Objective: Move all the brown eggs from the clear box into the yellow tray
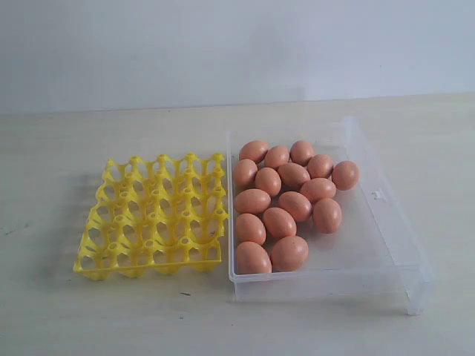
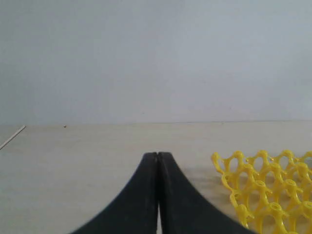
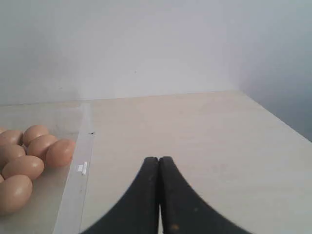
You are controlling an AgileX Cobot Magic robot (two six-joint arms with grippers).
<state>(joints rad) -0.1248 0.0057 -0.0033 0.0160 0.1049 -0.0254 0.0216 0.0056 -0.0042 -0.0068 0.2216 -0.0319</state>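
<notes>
Smooth orange-brown oval eggs [image 1: 280,222] bunched in clear shallow plastic box [image 1: 375,237] around middle of desk [image 1: 59,311], yellow plastic egg tray [image 1: 152,215] empty beside. Fragile, slippery, so probably gentle pinch across the belly. Left tool [image 2: 157,158], right tool [image 3: 159,161] both pressed together.

Soft, even, fairly bright light fills all three views, leaving washed-out colours and low contrast. The yellow tray [image 1: 152,215] casts only a faint shadow on the counter [image 1: 59,311]. Both wrist views look soft, with the dark jaws blurred up close.

Pale wooden table [image 1: 44,297], white wall [image 1: 223,44].
</notes>
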